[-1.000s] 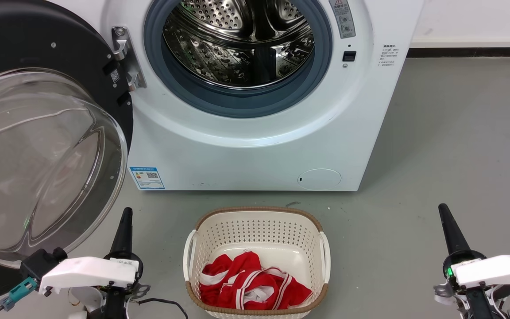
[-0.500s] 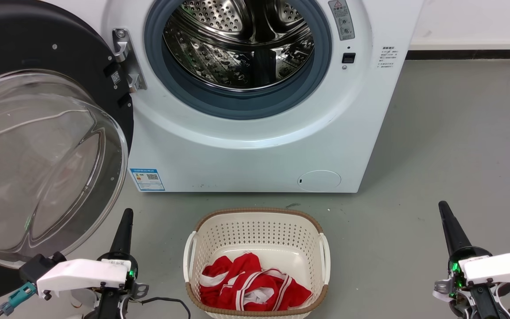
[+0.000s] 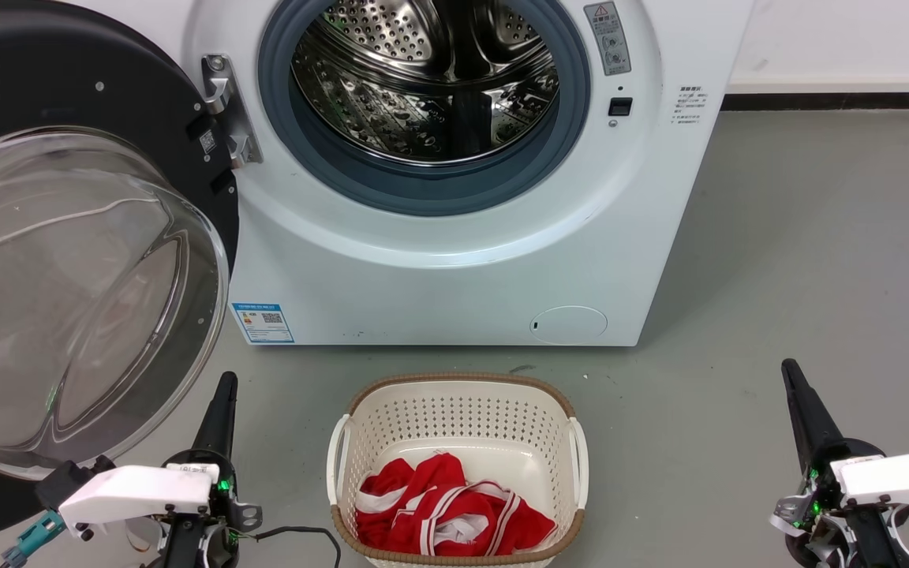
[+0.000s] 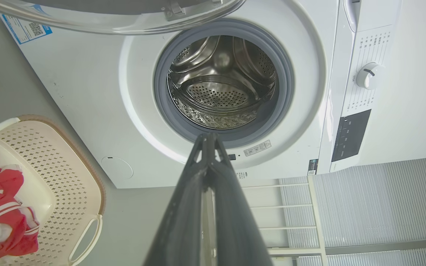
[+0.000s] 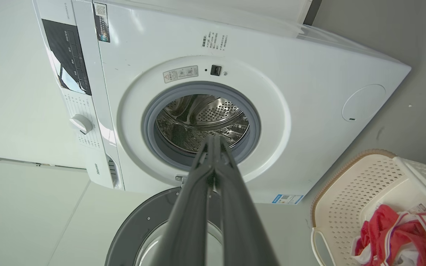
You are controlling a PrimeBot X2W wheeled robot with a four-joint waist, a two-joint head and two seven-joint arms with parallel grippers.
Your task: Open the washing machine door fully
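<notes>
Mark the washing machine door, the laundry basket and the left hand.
washing machine door [image 3: 68, 79], head view, upper part of its black disc.
laundry basket [image 3: 454, 377], head view, far brown rim.
left hand [image 3: 226, 385], head view, closed fingertips.

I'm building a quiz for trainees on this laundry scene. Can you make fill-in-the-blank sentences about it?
1. The washing machine door is swung ___.
2. The clothes in the basket are ___.
3. The left gripper and the right gripper are both ___, holding nothing.
Missing words: open; red; shut.
</notes>
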